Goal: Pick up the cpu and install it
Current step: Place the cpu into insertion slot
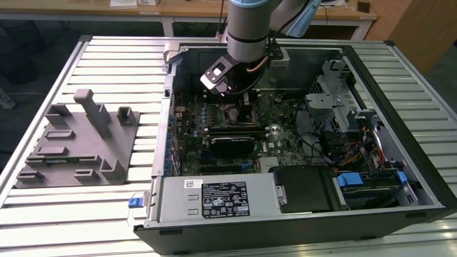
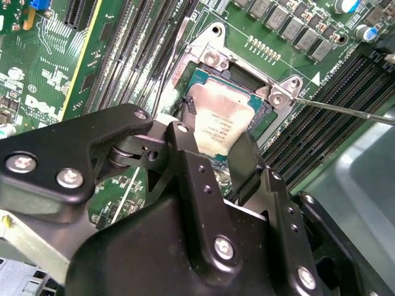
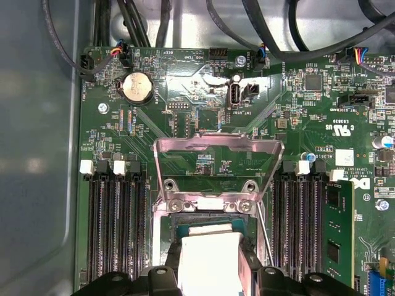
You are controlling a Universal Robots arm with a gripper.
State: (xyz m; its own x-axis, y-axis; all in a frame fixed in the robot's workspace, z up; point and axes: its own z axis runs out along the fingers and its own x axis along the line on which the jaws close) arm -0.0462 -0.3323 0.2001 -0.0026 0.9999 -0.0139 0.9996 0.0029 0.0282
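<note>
Gripper (image 2: 217, 148) hovers inside the case, upper centre of the exterior view, its fingers (image 2: 185, 145) clamped on opposite edges of the cpu (image 2: 216, 117) at the open socket (image 2: 213, 58). The chip wants to be level and square to the frame, with no sideways drag. The fingers hide its lower edge, so I can't tell whether it's seated.

Your gripper (image 2: 216, 139) has the cpu (image 2: 217, 114) between its fingers, at the socket (image 2: 213, 58). Load plate (image 3: 217, 148) stands up just beyond the fingertips. Memory slots (image 3: 114, 228) flank the gripper on both sides. Tray (image 1: 75, 144) lies well off, outside the case (image 1: 286, 231).
</note>
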